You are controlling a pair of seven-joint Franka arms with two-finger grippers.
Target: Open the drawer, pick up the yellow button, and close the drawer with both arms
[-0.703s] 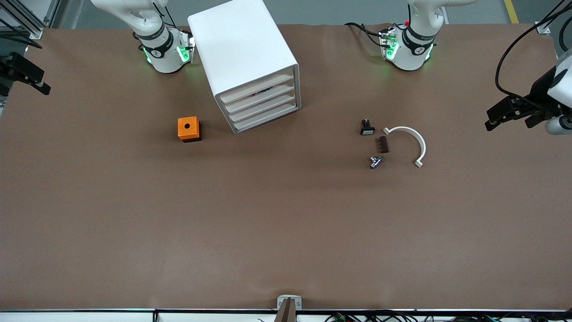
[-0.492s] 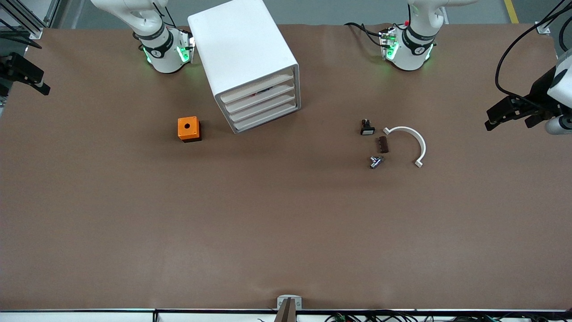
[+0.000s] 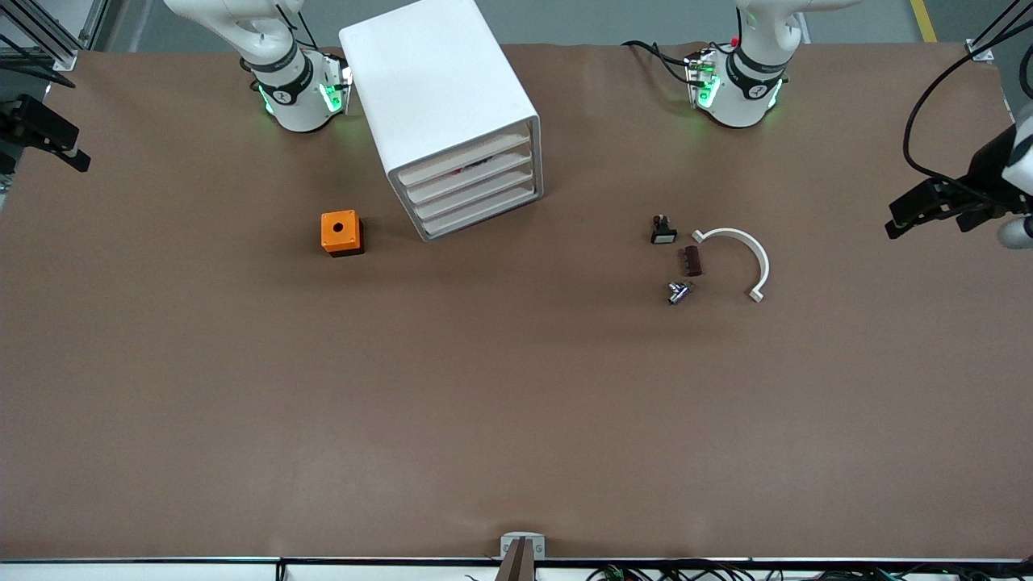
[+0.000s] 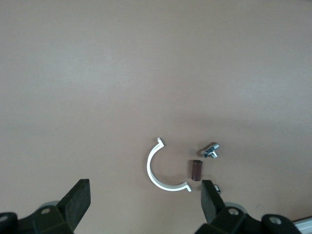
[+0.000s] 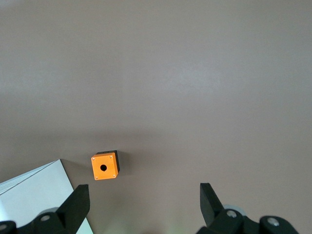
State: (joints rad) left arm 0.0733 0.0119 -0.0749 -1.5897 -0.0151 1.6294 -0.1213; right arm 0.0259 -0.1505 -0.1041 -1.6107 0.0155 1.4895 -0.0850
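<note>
L gripper (image 3: 896,222) shifted toward table edge

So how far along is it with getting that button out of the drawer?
Nothing looks done yet. The top drawer of the white cabinet is shut, and the button isn't visible. Nothing is in hand: the left gripper and the right gripper are both open and empty, at the table's ends. Opening, taking and closing all remain.
</note>
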